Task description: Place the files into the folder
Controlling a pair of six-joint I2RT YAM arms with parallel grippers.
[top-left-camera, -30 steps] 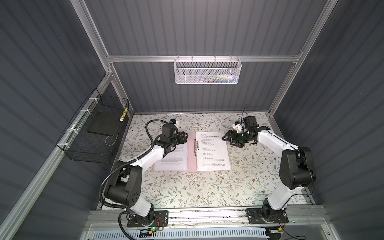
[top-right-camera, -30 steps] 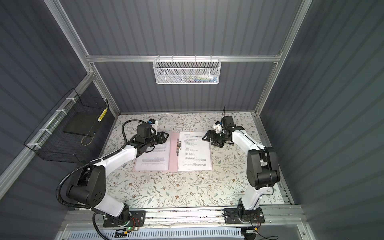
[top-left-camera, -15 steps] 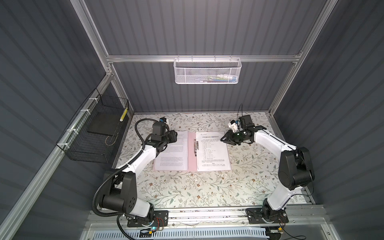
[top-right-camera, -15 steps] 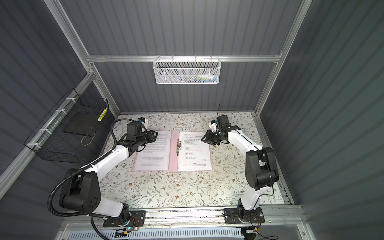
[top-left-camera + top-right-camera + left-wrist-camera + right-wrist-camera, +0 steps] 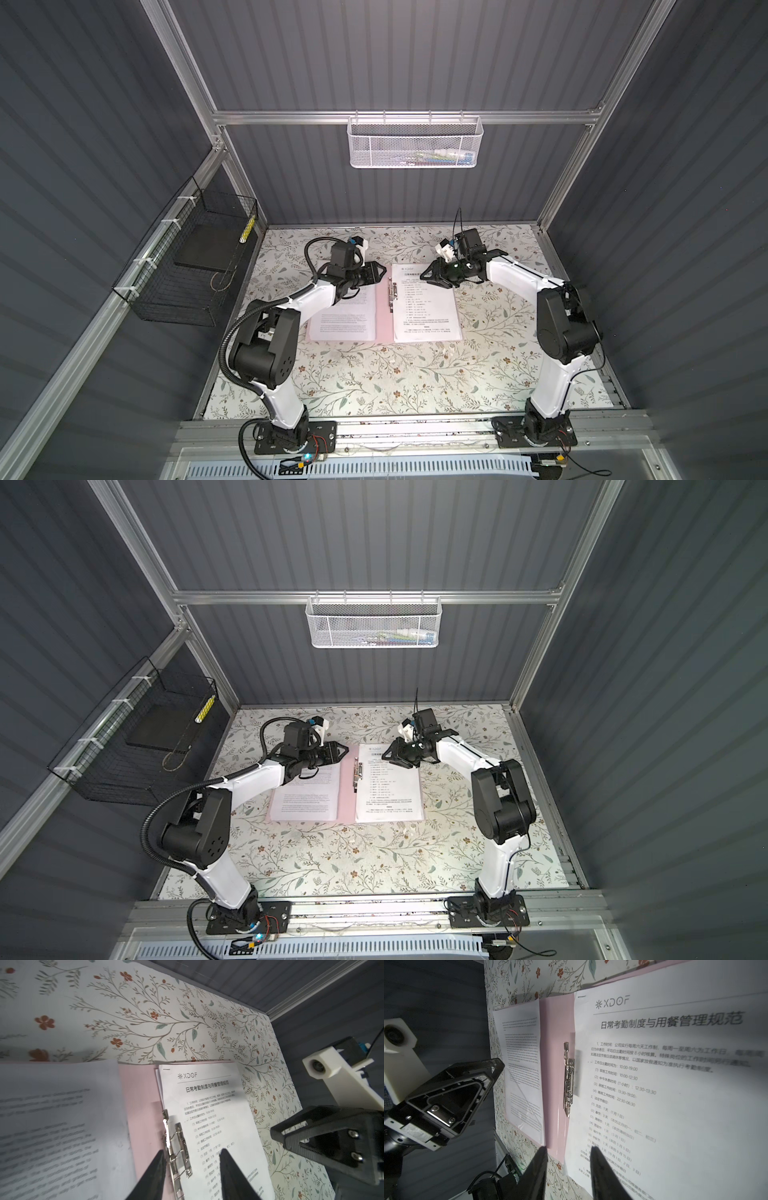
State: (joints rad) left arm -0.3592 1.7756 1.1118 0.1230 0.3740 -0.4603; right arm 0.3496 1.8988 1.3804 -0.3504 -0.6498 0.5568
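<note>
Files (image 5: 428,303) lay on both flaps of the open folder (image 5: 383,321); left pincer (image 5: 192,1151) and right pincer (image 5: 568,1150) hovered above it, jaws apart, empty.

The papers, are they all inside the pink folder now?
Nearly. Done: the folder lies open with one sheet on its left flap and the logo sheet on its right flap, beside the clip. In hand: nothing; both arms' jaws stand apart near the far edge. Left: probably clipping the sheets and closing the folder.
</note>
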